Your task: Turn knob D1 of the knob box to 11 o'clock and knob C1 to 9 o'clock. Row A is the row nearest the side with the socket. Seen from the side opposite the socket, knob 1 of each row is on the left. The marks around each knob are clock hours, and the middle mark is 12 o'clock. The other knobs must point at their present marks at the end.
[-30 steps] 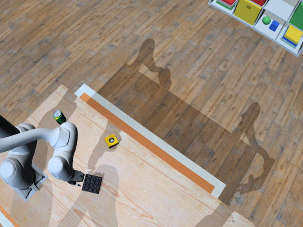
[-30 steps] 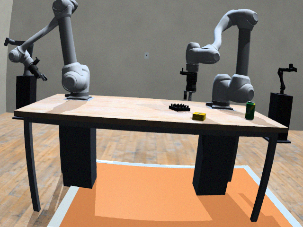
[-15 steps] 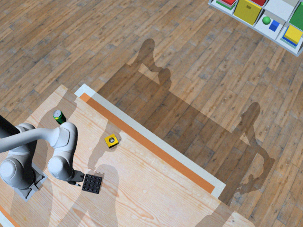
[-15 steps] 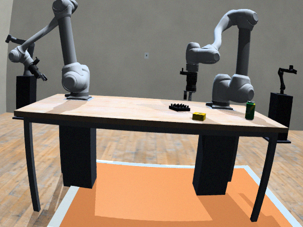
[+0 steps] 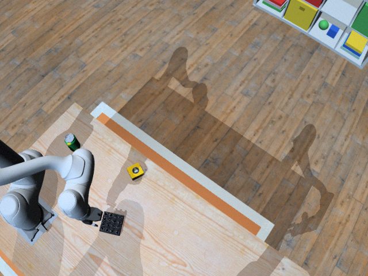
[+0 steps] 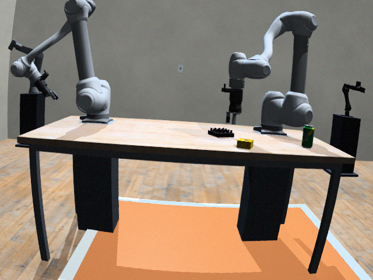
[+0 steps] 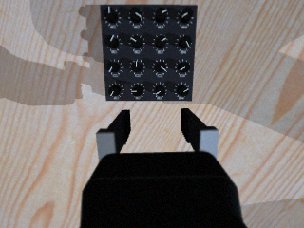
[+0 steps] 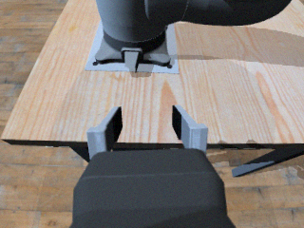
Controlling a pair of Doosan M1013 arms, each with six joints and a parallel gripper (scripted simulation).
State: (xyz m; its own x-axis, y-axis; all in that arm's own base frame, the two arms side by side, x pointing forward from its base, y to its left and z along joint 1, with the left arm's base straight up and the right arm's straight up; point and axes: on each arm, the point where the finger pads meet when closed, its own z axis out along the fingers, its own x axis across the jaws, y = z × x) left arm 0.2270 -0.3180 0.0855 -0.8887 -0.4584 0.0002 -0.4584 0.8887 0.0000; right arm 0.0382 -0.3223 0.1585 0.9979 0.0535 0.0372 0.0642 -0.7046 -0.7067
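Left end effector (image 5: 98, 220) (image 6: 230, 122) (image 7: 155, 119) points downward, spread wide, near the knob box (image 5: 111, 223) (image 6: 220, 133) (image 7: 149, 54).

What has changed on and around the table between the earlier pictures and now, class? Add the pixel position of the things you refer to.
Only the small black arms on the stands behind the table visibly moved. The knob box (image 5: 111, 223) (image 6: 220, 132) (image 7: 148, 53), yellow box (image 5: 135, 171) (image 6: 245, 143) and green can (image 5: 72, 142) (image 6: 307, 136) lie where they did. Both large arms look the same; the left gripper (image 5: 99, 220) (image 6: 231, 117) (image 7: 155, 120) and right gripper (image 6: 55, 96) (image 8: 146, 116) have taken hold of nothing.
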